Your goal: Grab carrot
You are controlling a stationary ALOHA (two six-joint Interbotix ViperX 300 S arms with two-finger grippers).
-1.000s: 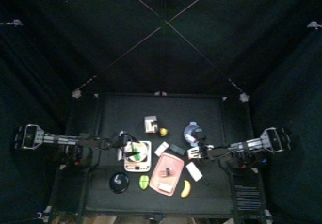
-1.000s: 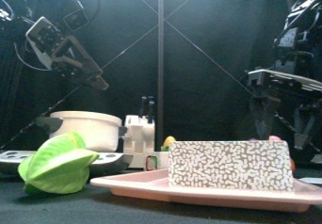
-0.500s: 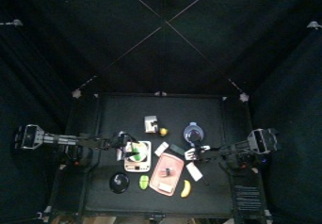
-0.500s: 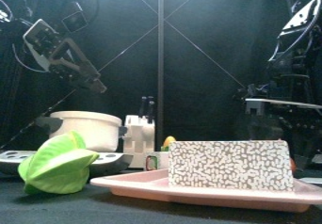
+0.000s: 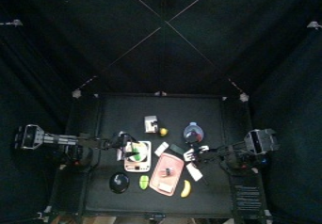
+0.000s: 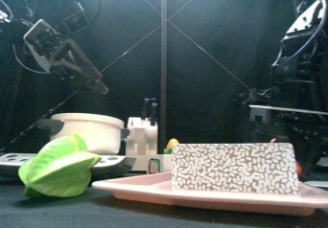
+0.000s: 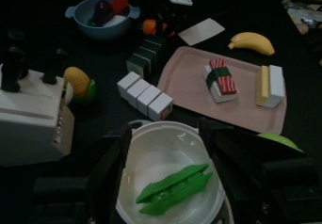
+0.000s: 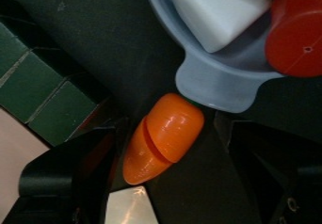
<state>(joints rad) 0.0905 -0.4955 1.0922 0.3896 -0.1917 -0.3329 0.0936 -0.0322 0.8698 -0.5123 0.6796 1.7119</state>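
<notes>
Carrot (image 8: 164, 138) lay touching blue bowl (image 8: 220, 72) | right gripper (image 8: 164, 185) gaped wide around it, empty | judged stiff, light, smooth; grip mid-body.

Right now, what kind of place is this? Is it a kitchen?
Probably not a real kitchen, more a robot test pen: black curtains hang around a small black table, and toy food such as the carrot and banana lies on it.
</notes>
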